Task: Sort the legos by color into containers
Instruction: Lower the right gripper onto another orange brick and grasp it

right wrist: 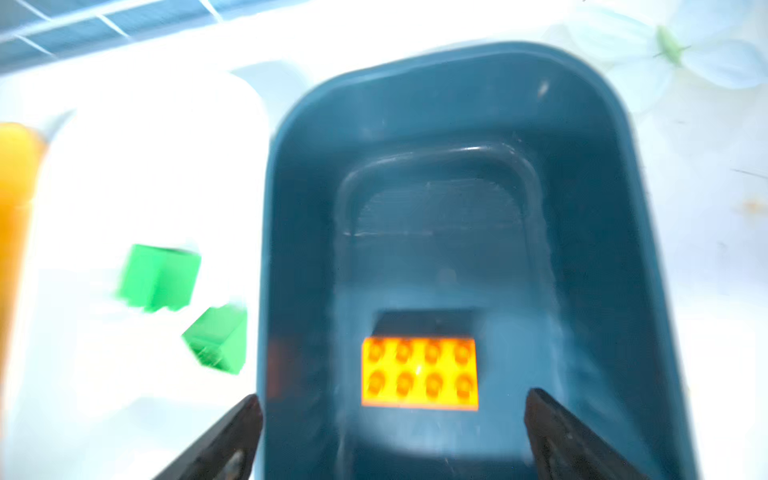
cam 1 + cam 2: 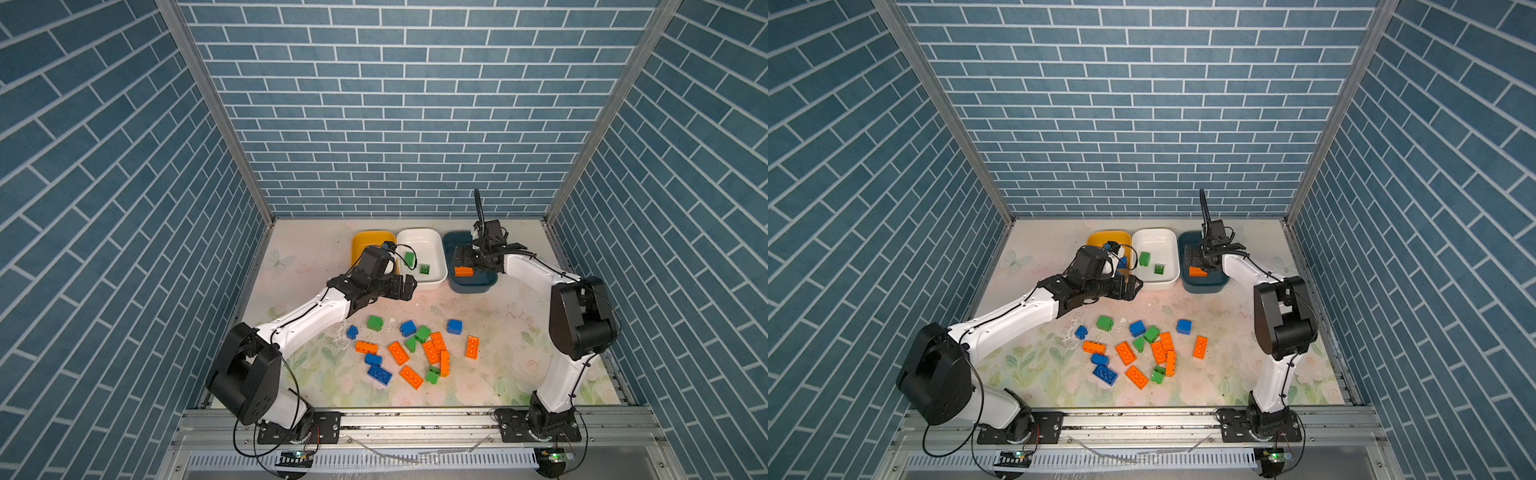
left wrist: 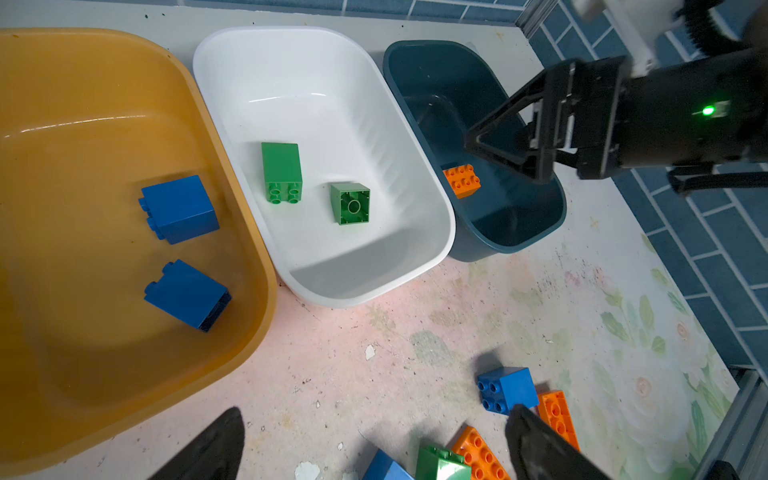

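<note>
no legible text, no brand marks, no numbers; none on legos (image 2: 398,352), containers (image 2: 419,245), arms (image 2: 307,318), brick-pattern walls (image 2: 374,104)

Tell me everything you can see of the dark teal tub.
The teal tub is a rounded-rectangular bin of smooth plastic, upright on the table, rightmost of three in both top views, close beside the white tub; whether they touch is unclear. Its walls slope in to a smaller flat floor. Inside lies one orange brick, studs up. The open right pincer hangs over it, gripping nothing.

Top views look down from high; both wrist views share the teal tub (image 3: 432,70).
</note>
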Motion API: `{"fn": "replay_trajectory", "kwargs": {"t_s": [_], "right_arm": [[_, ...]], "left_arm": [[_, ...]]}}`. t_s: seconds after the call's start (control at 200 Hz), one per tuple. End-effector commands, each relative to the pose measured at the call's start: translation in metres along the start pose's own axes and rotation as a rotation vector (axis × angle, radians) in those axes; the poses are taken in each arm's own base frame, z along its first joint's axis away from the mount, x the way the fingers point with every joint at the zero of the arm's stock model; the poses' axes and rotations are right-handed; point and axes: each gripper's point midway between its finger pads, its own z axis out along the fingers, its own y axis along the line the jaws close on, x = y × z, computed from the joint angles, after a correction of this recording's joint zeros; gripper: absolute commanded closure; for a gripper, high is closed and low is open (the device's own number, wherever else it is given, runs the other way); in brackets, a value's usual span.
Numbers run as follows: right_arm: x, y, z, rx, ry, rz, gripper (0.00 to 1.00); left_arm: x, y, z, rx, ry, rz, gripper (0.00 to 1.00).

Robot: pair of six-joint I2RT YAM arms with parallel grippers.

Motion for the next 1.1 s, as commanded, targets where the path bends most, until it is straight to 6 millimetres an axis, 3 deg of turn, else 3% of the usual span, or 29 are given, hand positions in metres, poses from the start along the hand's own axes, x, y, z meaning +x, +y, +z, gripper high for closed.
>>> {"fn": "replay_trajectory", "kwargs": {"t_s": [0.0,0.06,0.145,0.265,0.405,0.51,0.615,0.755,1.095], "right_arm": [[0.021,0.002,-0.03,-0.026,0.022,0.014,0.02],[0.031,0.007,-0.048,-0.065,0.019,0.028,0.02],[0.05,-0.003,-0.069,-0.039,0.019,0.071,0.01],[0.099,-0.028,-0.092,0.06,0.076,0.167,0.01],[0.156,-0.045,-0.103,0.104,0.146,0.226,0.04],[0.194,-0.03,-0.104,0.016,0.258,0.23,0.1],[0.221,-0.016,-0.101,-0.028,0.364,0.29,0.14],[0.242,-0.002,-0.095,0.005,0.445,0.26,0.2],[0.265,-0.018,-0.087,0.239,0.496,0.131,0.41]], "left_arm": [[-0.007,-0.002,-0.003,-0.009,-0.015,0.018,0.01],[-0.009,-0.001,-0.002,-0.015,-0.023,0.013,0.01],[-0.014,0.0,0.0,-0.021,-0.046,0.002,0.01],[-0.02,-0.004,0.0,0.0,-0.068,0.005,0.01],[-0.021,-0.004,0.004,0.001,-0.075,0.009,0.01],[-0.022,-0.004,0.008,0.004,-0.07,0.007,0.01],[-0.023,-0.006,0.012,0.014,-0.071,0.001,0.01],[-0.023,-0.008,0.017,0.031,-0.069,-0.01,0.01],[-0.016,-0.004,0.02,0.022,-0.055,-0.027,0.01]]}}
